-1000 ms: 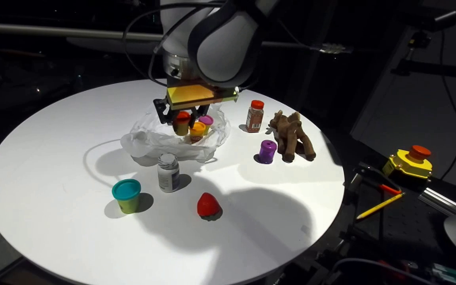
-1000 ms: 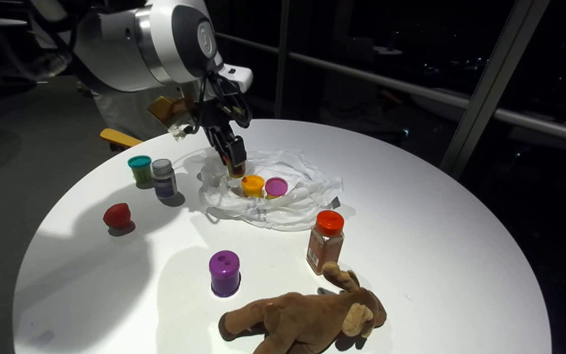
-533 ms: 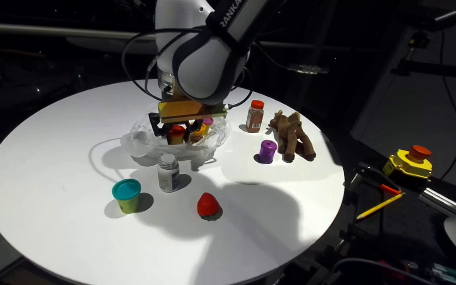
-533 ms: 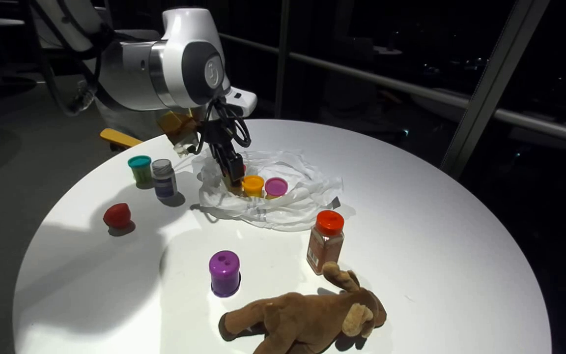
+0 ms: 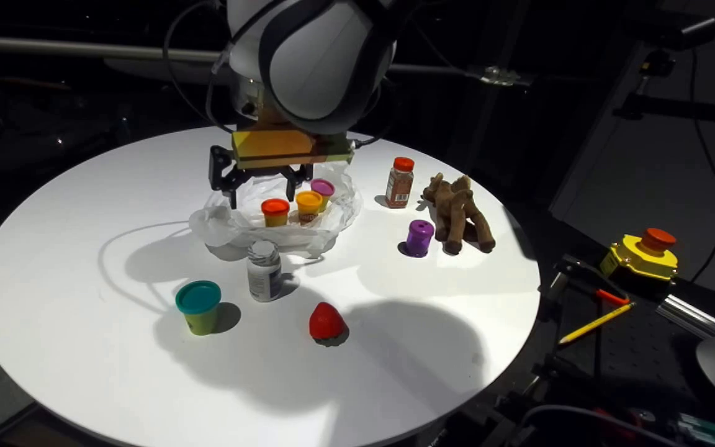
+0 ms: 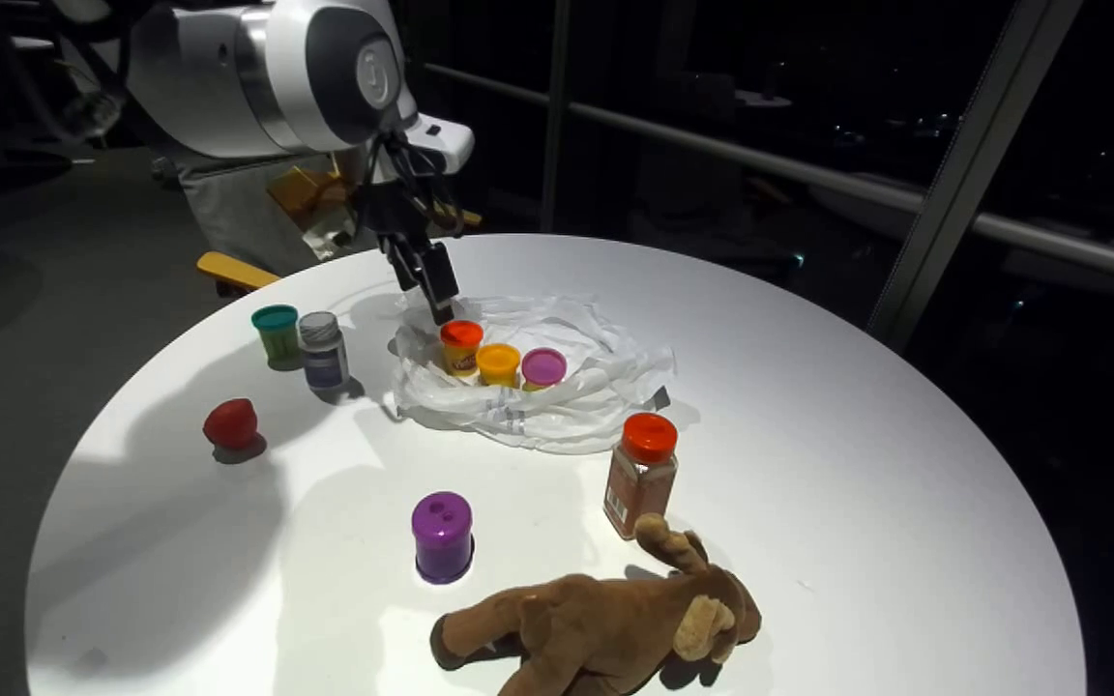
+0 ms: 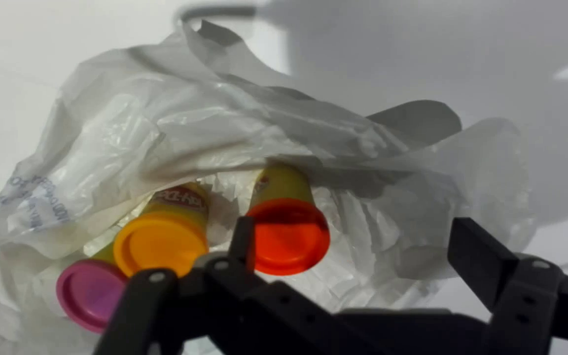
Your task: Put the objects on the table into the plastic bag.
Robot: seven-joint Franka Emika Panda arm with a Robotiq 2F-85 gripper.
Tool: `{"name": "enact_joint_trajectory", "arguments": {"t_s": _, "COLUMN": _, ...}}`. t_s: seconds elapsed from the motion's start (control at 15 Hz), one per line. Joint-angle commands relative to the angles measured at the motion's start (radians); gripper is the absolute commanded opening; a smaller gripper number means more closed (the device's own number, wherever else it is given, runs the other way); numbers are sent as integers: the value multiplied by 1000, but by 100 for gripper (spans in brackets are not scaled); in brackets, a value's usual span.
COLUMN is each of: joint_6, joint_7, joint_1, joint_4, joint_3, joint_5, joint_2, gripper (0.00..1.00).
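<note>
The crumpled white plastic bag (image 7: 244, 113) lies spread on the table in all views. Inside it stand three tubs, lids up: red-lidded (image 7: 289, 241), orange-lidded (image 7: 163, 244) and pink-lidded (image 7: 91, 296). Above the bag my gripper (image 5: 262, 198) is open, nothing between its fingers; in the wrist view one finger overlaps the red lid's edge, but it hangs higher. On the bare table are a teal-lidded tub (image 5: 200, 308), a white bottle (image 5: 264, 273), a red strawberry (image 5: 326, 321), a purple container (image 6: 443, 538), a red-capped jar (image 6: 641, 478) and a brown plush animal (image 6: 605, 619).
The white round table (image 5: 84, 372) carries everything. Beside it, in an exterior view, a dark stand holds a yellow box with a red button (image 5: 642, 257) and a pencil (image 5: 596, 323). The bottle stands close to the bag's edge.
The gripper lowered the red-lidded tub into the bag, opened and let it go. It has since risen and shifted away, leaving the tub upright beside the orange-lidded one.
</note>
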State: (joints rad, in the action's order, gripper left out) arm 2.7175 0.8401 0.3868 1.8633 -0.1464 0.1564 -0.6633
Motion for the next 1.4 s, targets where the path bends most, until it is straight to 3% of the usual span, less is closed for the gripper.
{"name": "enact_joint_trajectory", "arguments": {"t_s": 0.0, "joint_6": -19, "joint_7": 38, "joint_1": 83, "joint_4": 202, "joint_3": -40, "joint_5": 54, "joint_2": 214, "gripper": 100}}
{"name": "enact_joint_trajectory", "arguments": {"t_s": 0.13, "joint_6": -93, "joint_7": 44, "joint_1": 99, "joint_4": 301, "joint_3": -28, "joint_5": 91, "joint_2": 319, "gripper": 100}}
{"name": "enact_joint_trajectory", "arguments": {"t_s": 0.27, "joint_6": -263, "joint_7": 55, "joint_1": 92, "joint_4": 389, "joint_3": -4, "joint_5": 148, "joint_2": 410, "gripper": 100}}
{"name": "enact_joint_trajectory", "arguments": {"t_s": 0.47, "joint_6": -460, "joint_7": 49, "joint_1": 31, "joint_4": 484, "joint_3": 56, "joint_5": 221, "joint_2": 503, "gripper": 100}}
{"name": "enact_joint_trajectory", "arguments": {"t_s": 0.6, "joint_6": -526, "joint_7": 16, "joint_1": -22, "joint_4": 531, "joint_3": 89, "joint_5": 246, "joint_2": 538, "gripper": 100}}
{"name": "enact_joint_trajectory", "arguments": {"t_s": 0.87, "joint_6": -418, "joint_7": -100, "joint_1": -144, "joint_4": 642, "joint_3": 116, "joint_5": 245, "joint_2": 573, "gripper": 100}}
{"name": "enact_joint_trajectory", "arguments": {"t_s": 1.33, "joint_6": -71, "joint_7": -273, "joint_1": -304, "joint_4": 779, "joint_3": 79, "joint_5": 222, "joint_2": 546, "gripper": 100}}
